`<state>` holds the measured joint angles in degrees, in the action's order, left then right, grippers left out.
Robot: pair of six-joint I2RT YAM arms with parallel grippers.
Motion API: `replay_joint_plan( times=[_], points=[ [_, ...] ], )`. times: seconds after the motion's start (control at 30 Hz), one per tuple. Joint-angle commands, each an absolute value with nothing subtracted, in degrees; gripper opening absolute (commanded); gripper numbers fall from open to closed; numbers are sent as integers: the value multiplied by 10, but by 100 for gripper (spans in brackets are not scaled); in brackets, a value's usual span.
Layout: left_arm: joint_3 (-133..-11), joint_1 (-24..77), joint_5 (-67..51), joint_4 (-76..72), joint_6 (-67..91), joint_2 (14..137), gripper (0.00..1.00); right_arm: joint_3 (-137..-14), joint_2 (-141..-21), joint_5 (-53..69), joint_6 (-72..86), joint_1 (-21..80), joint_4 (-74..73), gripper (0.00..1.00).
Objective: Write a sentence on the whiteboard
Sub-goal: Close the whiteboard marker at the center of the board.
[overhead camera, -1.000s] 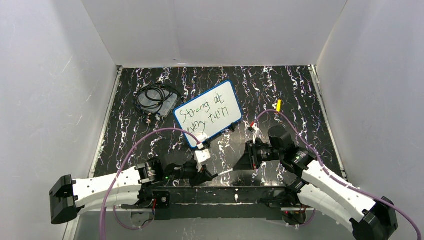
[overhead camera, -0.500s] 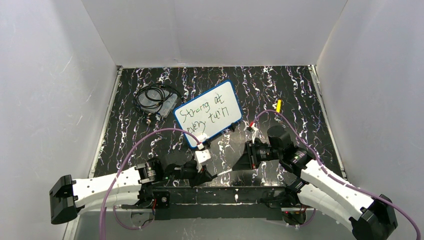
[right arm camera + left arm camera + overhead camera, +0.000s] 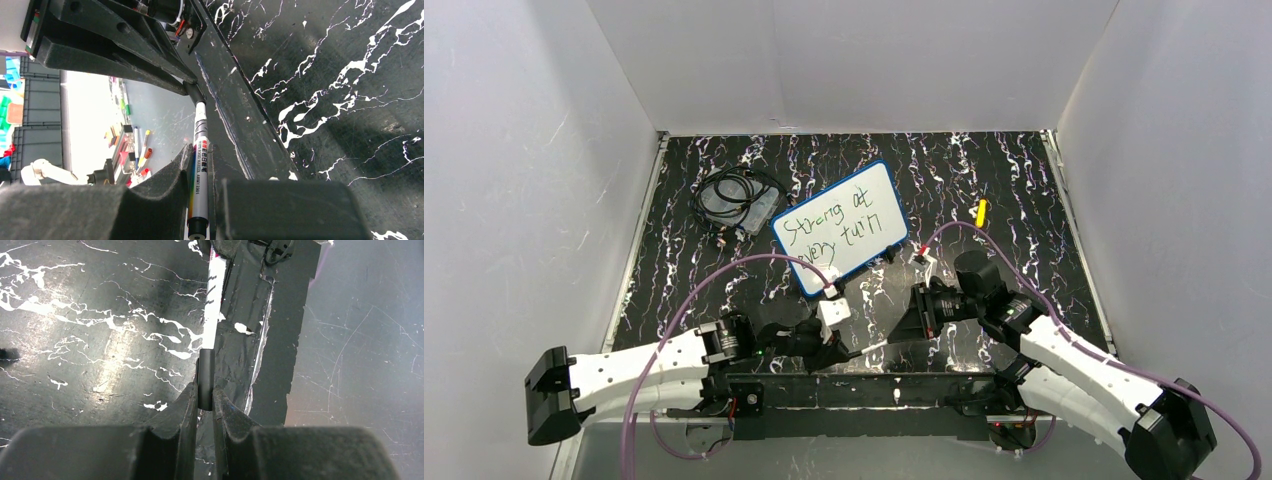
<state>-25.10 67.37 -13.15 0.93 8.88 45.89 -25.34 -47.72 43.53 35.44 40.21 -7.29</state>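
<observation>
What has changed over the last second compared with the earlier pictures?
The right arm shifted slightly left, dragging its purple cable along. Nothing grabbed or released: left claw still shut on the marker cap, right claw on the marker barrel. The whiteboard and sentence are unmoved.

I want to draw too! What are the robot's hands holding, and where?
One marker, shared: the right end effector grips its white barrel, and the left end effector pinches its black cap.

White-shelled arms (image 3: 639, 368), black joints (image 3: 729, 340), looping purple cables (image 3: 714, 272), matte black tool fingers (image 3: 180, 420)
</observation>
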Motion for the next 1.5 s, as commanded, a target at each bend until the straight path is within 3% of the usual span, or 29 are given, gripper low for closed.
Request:
replay_joint_plan(
  times=[0.0, 1.47],
  points=[
    [-298, 676, -140, -41, 80, 471, 0, -265, -468, 457, 358, 405, -52, 1],
    [-389, 676, -107, -122, 46, 536, 0, -224, -481, 476, 381, 407, -13, 1]
  ],
)
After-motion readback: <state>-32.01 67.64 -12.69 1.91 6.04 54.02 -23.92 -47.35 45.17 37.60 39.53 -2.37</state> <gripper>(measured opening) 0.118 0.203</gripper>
